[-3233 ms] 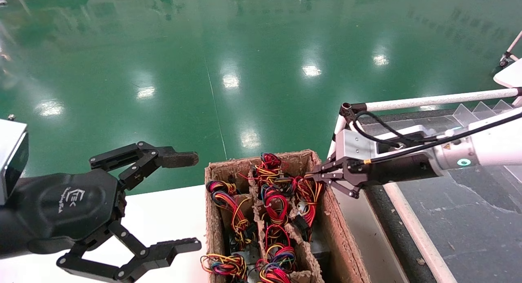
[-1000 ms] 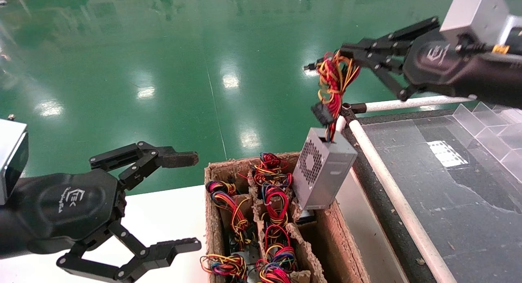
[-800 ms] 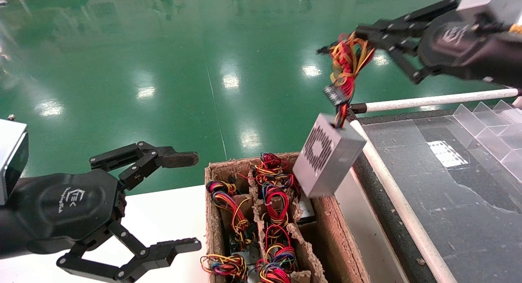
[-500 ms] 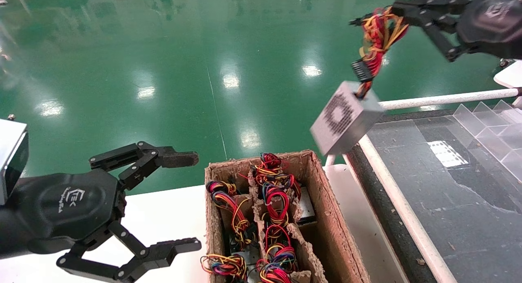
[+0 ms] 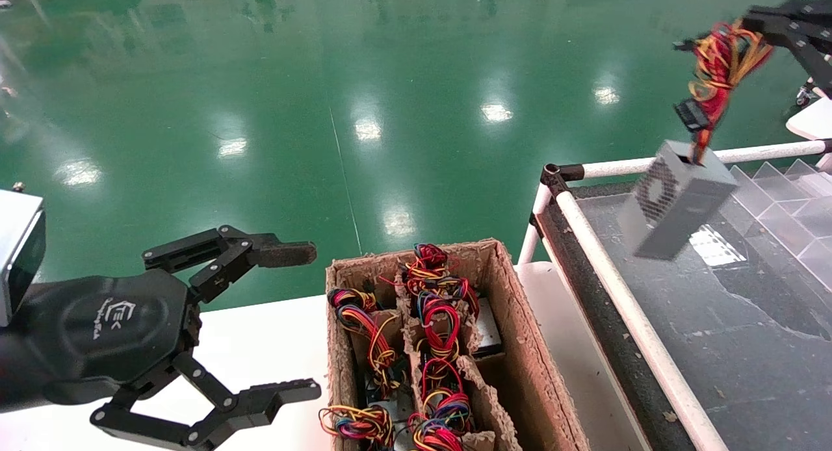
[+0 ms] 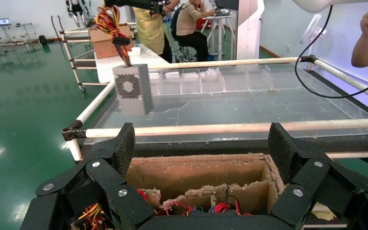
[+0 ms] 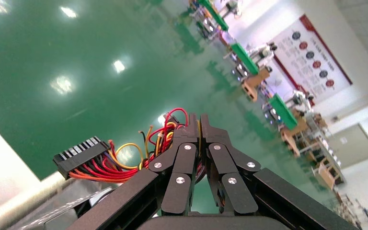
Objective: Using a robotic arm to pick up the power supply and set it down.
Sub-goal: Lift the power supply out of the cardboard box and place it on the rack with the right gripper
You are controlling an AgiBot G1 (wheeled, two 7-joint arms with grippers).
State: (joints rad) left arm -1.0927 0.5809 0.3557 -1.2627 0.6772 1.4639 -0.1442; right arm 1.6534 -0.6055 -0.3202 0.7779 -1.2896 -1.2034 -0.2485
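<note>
In the head view, the right end effector (image 5: 757, 32) is seen at the upper right edge, pinched shut on a bundle of red, yellow and orange wires (image 5: 718, 64). From these wires the power supply (image 5: 676, 201), a silver-grey metal box with a perforated grille, is hung tilted in the air, above the dark surface (image 5: 734, 321) framed by a white rail (image 5: 624, 308). A brown cardboard box (image 5: 539, 373) holding more coloured wire bundles is set on the white desk (image 5: 260, 347) at lower centre. The left end effector (image 5: 289, 321) is held at the lower left with its fingers spread wide and nothing between them. In the left wrist view, the two wide-apart fingers (image 6: 120, 153) are seen over the cardboard box (image 6: 196, 175), and the power supply (image 6: 133, 90) is seen dangling beyond the rail (image 6: 220, 128), clear of the surface. In the right wrist view, the fingertips are pressed together on the wires (image 7: 160, 136), beside a black plug (image 7: 80, 155).
</note>
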